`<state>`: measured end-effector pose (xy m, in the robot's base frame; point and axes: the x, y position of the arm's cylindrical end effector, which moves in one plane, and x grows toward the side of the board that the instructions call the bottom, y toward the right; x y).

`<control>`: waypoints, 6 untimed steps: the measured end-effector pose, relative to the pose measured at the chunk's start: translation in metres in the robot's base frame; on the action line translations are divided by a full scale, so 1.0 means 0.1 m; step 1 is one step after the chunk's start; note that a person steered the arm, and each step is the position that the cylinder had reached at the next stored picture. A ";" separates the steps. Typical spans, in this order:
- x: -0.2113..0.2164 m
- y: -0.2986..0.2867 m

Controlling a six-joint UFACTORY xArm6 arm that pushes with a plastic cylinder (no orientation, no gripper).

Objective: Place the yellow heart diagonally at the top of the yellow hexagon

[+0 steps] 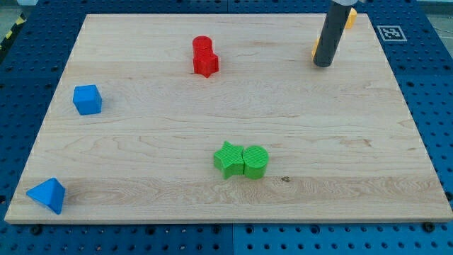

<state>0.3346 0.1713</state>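
My tip (323,64) is at the view's upper right on the wooden board (141,177). A yellow block (313,50) shows only as a thin sliver at the rod's left edge, mostly hidden; its shape cannot be made out. A second yellow block (350,18) peeks out at the rod's right near the board's top edge, also mostly hidden. Which one is the heart and which the hexagon I cannot tell.
A red cylinder (202,46) touches a red star (207,64) at top centre. A blue cube (87,99) sits at left, a blue triangle (48,195) at bottom left. A green star (228,159) touches a green cylinder (255,161) at bottom centre.
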 end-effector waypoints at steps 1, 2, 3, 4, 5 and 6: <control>-0.16 0.00; -0.22 -0.11; -0.62 -0.43; -1.23 -0.52; -1.43 -0.48; -1.43 -0.39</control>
<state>0.1915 0.1323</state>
